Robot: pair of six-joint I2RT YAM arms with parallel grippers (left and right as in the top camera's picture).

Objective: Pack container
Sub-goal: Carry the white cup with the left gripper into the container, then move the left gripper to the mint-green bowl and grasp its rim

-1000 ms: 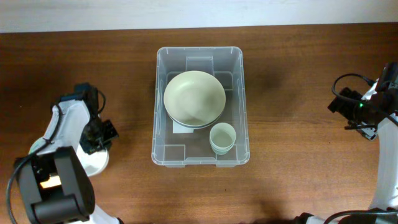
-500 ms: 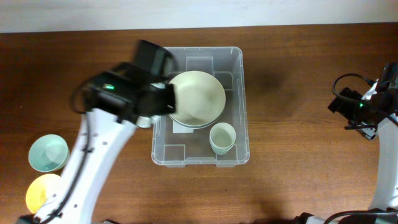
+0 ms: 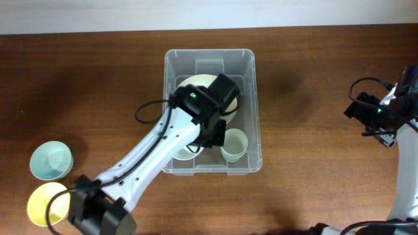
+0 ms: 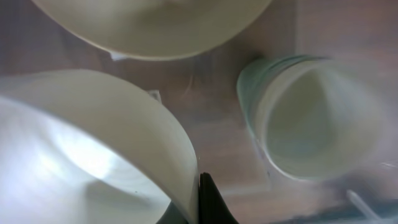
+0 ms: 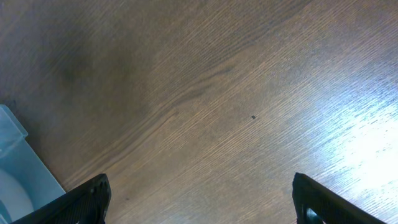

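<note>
The clear container (image 3: 255, 111) stands at the table's middle. Inside it lie a large pale green bowl (image 3: 196, 85), also in the left wrist view (image 4: 155, 25), and a small pale green cup (image 3: 235, 145), also in that view (image 4: 311, 118). My left gripper (image 3: 212, 134) reaches down into the container. In the left wrist view it (image 4: 202, 196) is shut on the rim of a white bowl (image 4: 93, 149), which it holds over the container's floor beside the cup. My right gripper (image 3: 358, 109) is open and empty over bare table at the far right (image 5: 202, 199).
A teal bowl (image 3: 51, 161) and a yellow bowl (image 3: 44, 203) sit on the table at the front left. The container's corner (image 5: 12, 155) shows at the left edge of the right wrist view. A white wall edge runs along the back.
My left arm swung from the table's left side to the container, carrying the white bowl, and now reaches inside. The teal and yellow bowls came into view. The right arm has not moved.
</note>
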